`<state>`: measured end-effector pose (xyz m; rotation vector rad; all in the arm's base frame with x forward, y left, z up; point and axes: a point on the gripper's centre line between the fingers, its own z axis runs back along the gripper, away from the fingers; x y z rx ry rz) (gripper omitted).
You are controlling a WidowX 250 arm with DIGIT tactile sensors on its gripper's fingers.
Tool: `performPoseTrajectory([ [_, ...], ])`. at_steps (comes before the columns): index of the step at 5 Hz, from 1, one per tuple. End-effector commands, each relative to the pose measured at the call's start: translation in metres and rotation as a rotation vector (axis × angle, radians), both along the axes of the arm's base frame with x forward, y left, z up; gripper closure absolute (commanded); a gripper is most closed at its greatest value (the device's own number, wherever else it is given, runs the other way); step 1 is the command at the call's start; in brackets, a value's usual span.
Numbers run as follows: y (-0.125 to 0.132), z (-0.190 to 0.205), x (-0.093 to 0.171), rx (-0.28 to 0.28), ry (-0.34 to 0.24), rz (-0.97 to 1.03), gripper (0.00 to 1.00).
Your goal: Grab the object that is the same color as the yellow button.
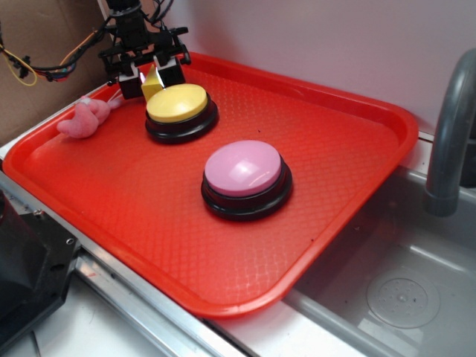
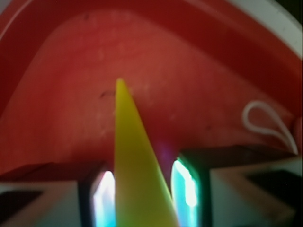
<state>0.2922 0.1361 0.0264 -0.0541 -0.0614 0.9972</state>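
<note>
The object, a small yellow pyramid block [image 1: 151, 86], stands between the fingers of my gripper [image 1: 152, 80] at the far left corner of the red tray [image 1: 336, 223]. In the wrist view it is a tall yellow wedge [image 2: 135, 161]. My gripper [image 2: 144, 189] is shut on it, with the left pad [image 2: 104, 198] and the right pad [image 2: 185, 189] against its sides. The yellow button [image 1: 177, 103], a dome on a black base, sits just in front of the gripper. Whether the block rests on the tray or hangs above it I cannot tell.
A pink button [image 1: 244, 167] on a black base sits mid-tray. A pink plush toy [image 1: 83, 119] lies left of the gripper by the tray's rim; a white cord loop [image 2: 267, 123] shows in the wrist view. A steel sink [image 1: 401, 297] and grey faucet [image 1: 450, 134] are at right.
</note>
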Motion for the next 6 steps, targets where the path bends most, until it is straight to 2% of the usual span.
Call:
performPoseTrajectory([
  [1,-0.019,0.103,-0.016,0.062,-0.136,-0.145,1.0],
  [2,-0.051,0.128,-0.031,0.046,-0.152,-0.272,1.0],
  [3,-0.09,0.134,-0.052,-0.01,-0.107,-0.436,1.0],
  [4,-0.103,0.135,-0.078,-0.1,-0.074,-0.574,1.0],
  [6,-0.111,0.13,-0.113,-0.119,-0.014,-0.61,1.0],
])
